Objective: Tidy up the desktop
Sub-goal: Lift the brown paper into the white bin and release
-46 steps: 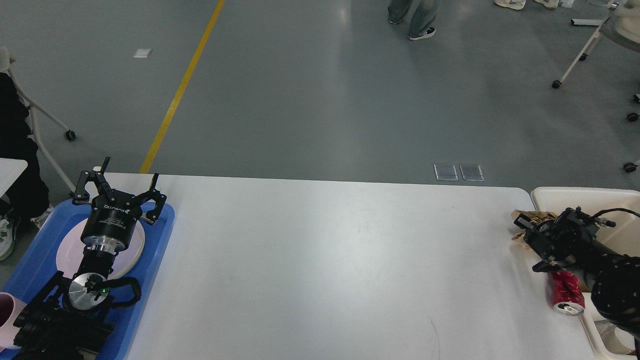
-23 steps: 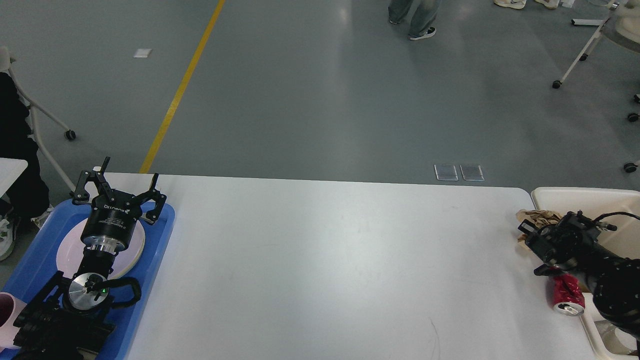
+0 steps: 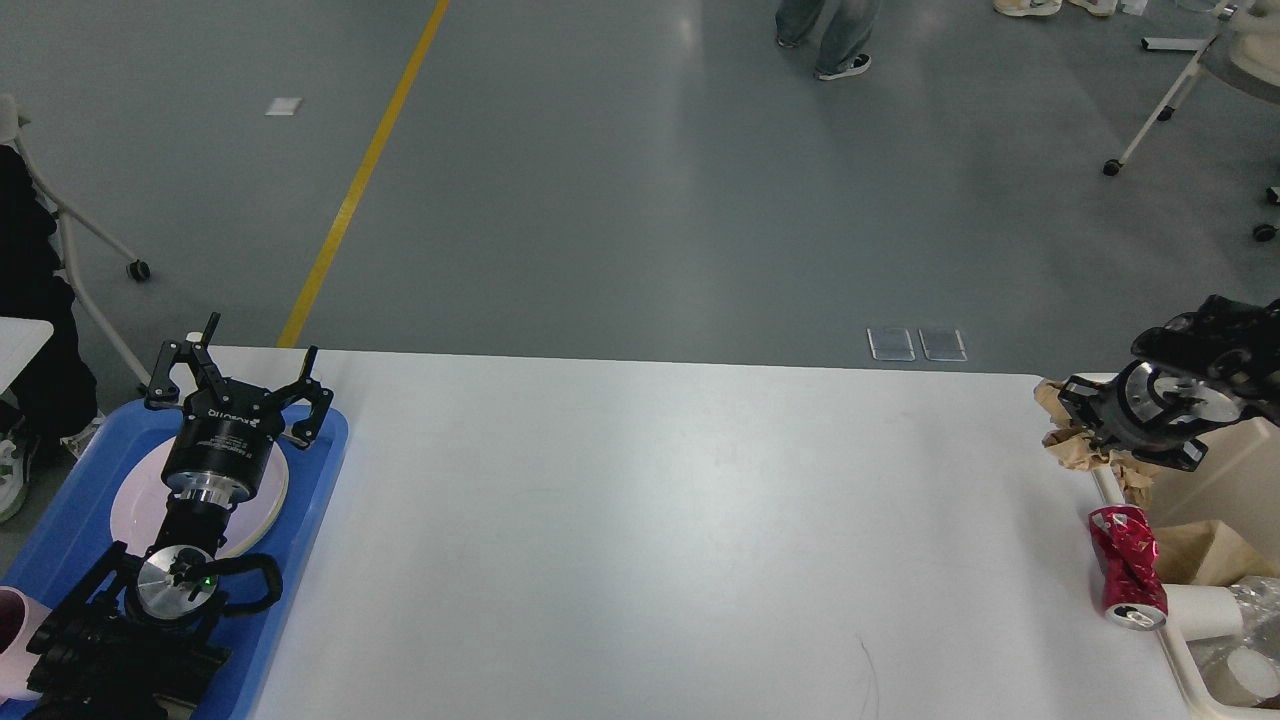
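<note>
Surface (image 3: 650, 520): large white top with rounded corners, filling the lower middle of the view; broad centre bare, faint dark scratch near the front edge.
Left tool (image 3: 240, 375): fingers spread wide, holding nothing, poised over the far end of the tray.
Tray (image 3: 320, 470): blue, at the left edge of the surface, partly hidden under the left arm.
Plate (image 3: 130, 505): pale, round, lying in the tray, mostly covered by the left wrist.
Cup (image 3: 15, 620): pinkish, at the near left corner of the tray, cut off by the frame edge.
Right tool (image 3: 1085, 405): dark and seen end-on at the right edge, above the far right corner of the surface; cannot tell whether spread or closed, nor whether gripping the paper.
Paper (image 3: 1070, 445): crumpled, brown, just under and beside the right tool, at the bin's near rim.
Can (image 3: 1125, 565): red, crushed, lying on the right edge of the surface with its opening toward the viewer, touching or just beside the bin rim.
Bin (image 3: 1215, 475): cream, off the right end of the surface; more brown paper and clear wrapping inside.
Floor (image 3: 620, 180): grey, with a yellow line running diagonally at the left.
Person (image 3: 830, 35): legs and shoes only, at the top of the view.
</note>
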